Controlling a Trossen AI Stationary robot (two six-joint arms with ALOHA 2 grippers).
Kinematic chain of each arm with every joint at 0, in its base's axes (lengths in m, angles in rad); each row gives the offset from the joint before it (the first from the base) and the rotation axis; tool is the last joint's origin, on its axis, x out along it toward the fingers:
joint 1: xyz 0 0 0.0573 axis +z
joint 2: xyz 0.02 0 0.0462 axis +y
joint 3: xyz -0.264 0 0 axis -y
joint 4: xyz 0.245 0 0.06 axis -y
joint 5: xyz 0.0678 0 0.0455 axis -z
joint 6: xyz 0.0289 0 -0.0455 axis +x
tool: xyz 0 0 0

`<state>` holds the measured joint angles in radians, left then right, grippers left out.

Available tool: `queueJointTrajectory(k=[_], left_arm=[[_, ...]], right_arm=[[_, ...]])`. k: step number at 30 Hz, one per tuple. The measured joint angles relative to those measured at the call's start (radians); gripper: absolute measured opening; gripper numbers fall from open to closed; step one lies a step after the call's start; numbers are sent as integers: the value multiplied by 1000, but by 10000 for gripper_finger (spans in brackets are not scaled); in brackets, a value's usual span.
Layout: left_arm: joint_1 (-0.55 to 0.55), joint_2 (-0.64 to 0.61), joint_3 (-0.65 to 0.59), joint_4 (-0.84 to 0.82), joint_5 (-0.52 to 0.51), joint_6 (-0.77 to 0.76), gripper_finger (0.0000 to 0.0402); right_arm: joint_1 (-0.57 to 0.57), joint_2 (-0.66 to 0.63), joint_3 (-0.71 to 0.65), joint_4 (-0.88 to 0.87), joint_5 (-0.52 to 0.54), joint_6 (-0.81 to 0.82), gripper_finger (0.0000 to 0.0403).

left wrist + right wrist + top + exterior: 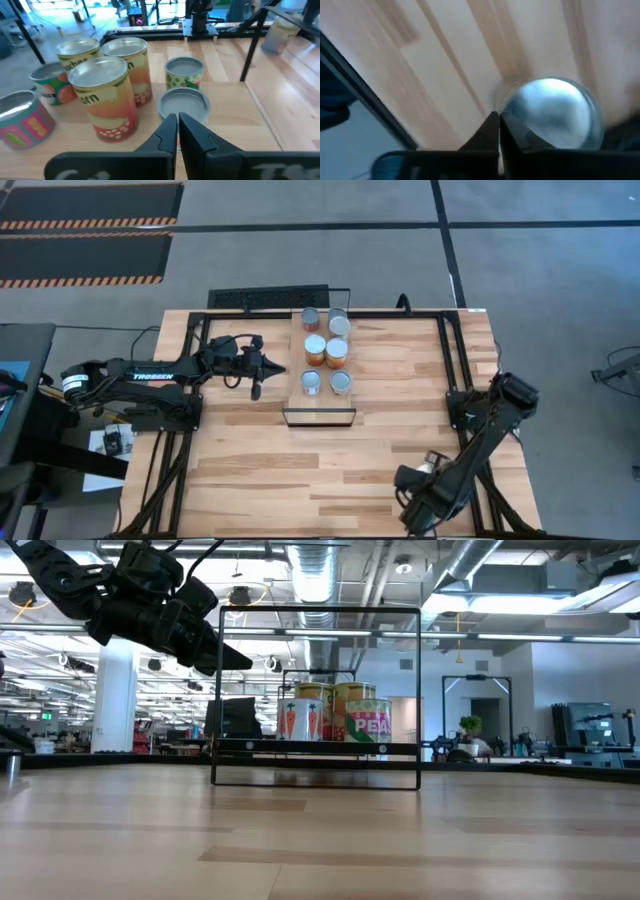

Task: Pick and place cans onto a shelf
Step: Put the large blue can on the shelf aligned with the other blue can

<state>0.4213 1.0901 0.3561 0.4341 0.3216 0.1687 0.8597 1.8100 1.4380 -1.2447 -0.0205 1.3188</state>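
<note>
Left arm: reaches in from the table's left edge toward the shelf, above the tabletop.
Left gripper (262, 370): hangs just left of the shelf, clear of the cans; in the low view (200, 645) it sits raised above the table surface. Its wrist view (177, 131) shows the two dark fingers pressed together with nothing between them, so the jaws are clenched on nothing.
Shelf (296, 370): long light-wood plank in a thin black frame, lying near the table's middle and running from the far edge toward the near side; its near end is bare wood.
Cans on the shelf (326, 352): seven, standing upright in two columns, three in the left and four in the right. The far group has a dark-topped can and two silver ones, the middle pair is orange-labelled, the near pair is blue-grey with silver lids.
Low view of the cans (335, 712): labels with carrots and peas face the camera, inside the black frame.
Table (390, 430): slatted wood.
Right arm: folded at the table's near right corner.
Right gripper (432, 463): low over the tabletop; the wrist view (498, 131) shows its fingers closed together, with a silver-topped can (552, 112) just beyond the tips and not gripped.
</note>
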Motion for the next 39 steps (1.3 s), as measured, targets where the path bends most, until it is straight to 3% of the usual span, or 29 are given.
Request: queueJointTrajectory(k=[11,27,33,39], left_arm=[[0,0,1,-65,6,-25,9],[0,0,1,-70,5,-25,9],[0,0,1,-70,5,-23,9],[0,0,1,-71,5,-20,9]], right_arm=[[-163,28,230,35,159,-462,5],[-405,437,796,68,281,-1285,3],[-469,542,902,92,286,-1444,4],[-490,588,914,94,272,-1493,5]])
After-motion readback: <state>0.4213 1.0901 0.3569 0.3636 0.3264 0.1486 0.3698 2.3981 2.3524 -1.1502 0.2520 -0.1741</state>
